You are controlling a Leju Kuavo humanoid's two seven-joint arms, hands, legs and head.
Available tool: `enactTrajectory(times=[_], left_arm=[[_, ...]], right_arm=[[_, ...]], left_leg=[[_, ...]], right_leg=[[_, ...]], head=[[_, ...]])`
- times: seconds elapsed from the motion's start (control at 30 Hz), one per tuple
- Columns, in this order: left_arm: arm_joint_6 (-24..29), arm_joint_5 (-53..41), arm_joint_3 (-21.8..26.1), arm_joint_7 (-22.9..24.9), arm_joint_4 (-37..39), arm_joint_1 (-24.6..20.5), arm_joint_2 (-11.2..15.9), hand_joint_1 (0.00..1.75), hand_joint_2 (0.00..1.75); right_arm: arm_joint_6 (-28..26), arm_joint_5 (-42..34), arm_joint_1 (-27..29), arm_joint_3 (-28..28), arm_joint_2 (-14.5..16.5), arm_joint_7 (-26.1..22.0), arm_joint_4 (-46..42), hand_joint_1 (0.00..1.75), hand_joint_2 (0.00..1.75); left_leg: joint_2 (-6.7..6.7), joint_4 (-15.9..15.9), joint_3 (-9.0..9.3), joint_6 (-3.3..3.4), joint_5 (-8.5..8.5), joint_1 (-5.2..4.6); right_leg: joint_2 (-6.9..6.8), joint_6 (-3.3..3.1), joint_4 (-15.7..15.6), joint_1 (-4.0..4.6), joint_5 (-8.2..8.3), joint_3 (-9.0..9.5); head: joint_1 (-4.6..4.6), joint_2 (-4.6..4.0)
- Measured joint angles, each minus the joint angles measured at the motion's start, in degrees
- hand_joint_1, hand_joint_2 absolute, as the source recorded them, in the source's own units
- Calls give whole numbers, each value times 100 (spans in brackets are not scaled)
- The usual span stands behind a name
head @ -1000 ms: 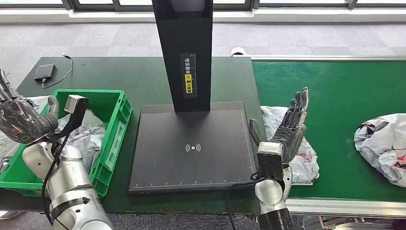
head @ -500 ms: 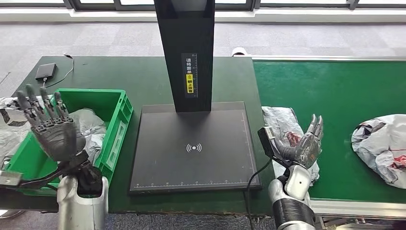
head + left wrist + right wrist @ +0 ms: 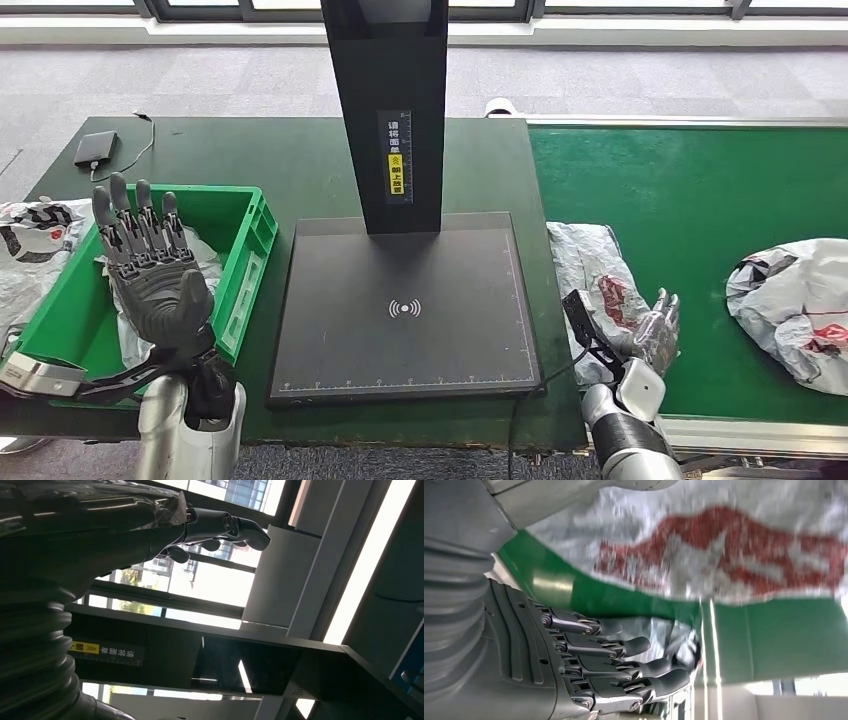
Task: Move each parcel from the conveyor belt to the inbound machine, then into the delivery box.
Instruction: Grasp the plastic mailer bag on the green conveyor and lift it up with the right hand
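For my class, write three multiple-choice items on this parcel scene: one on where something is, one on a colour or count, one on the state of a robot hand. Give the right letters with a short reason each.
1. Where does the nearest parcel on the belt lie?
A. on the black scanner plate
B. on the belt, just right of the scanner plate
C. inside the bin

2. What colour is the bin?
A. green
B. blue
C. red

3. What state is the left robot hand in?
A. gripping a parcel
B. pressed flat on the plate
C. raised, fingers apart, holding nothing

Answers:
1. B, the parcel lies on the green belt next to the plate's right edge, with the right robot hand over its near end.
2. A, the bin's walls are bright green.
3. C, in the head view the fingers stand spread above the bin with nothing in them.
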Motion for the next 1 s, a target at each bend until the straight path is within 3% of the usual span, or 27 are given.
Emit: enactTrajectory(times=[0.2,0.23,0.33,0.37,0.53,1.0], left_arm=[[67,-85,-137,0,-164,135,14,0,175],[73,-85,-149,0,-180,136,14,0,175],[86,-89,-176,0,-215,140,14,0,175],[87,-95,-180,0,-226,143,14,0,175],[52,-143,-181,0,-250,148,16,0,175],[10,-154,-180,0,-202,143,16,0,175]], right_arm=[[535,-253,-79,-335,-32,-184,259,0,175],[556,-253,-90,-368,-35,-176,285,9,175],[701,-252,-119,-437,-43,-127,345,140,175],[804,-260,-129,-455,-45,-121,367,175,175],[1203,-262,-167,-516,-51,-144,443,175,175],[1227,-246,-220,-537,-82,-144,476,175,175]], left_leg=[[-1,0,-2,0,0,0],[-1,0,-2,0,0,0],[-1,0,-2,0,0,0],[-1,0,-2,0,0,0],[0,0,0,0,0,0],[4,0,6,0,0,1]], right_leg=[[-1,0,0,-1,0,1],[-1,0,0,-1,0,1],[-1,0,0,-1,0,1],[-1,0,0,-1,0,2],[-1,0,0,0,0,2],[3,0,0,1,0,5]], head=[[-1,0],[-1,0],[0,1],[0,1],[0,0],[0,-1]])
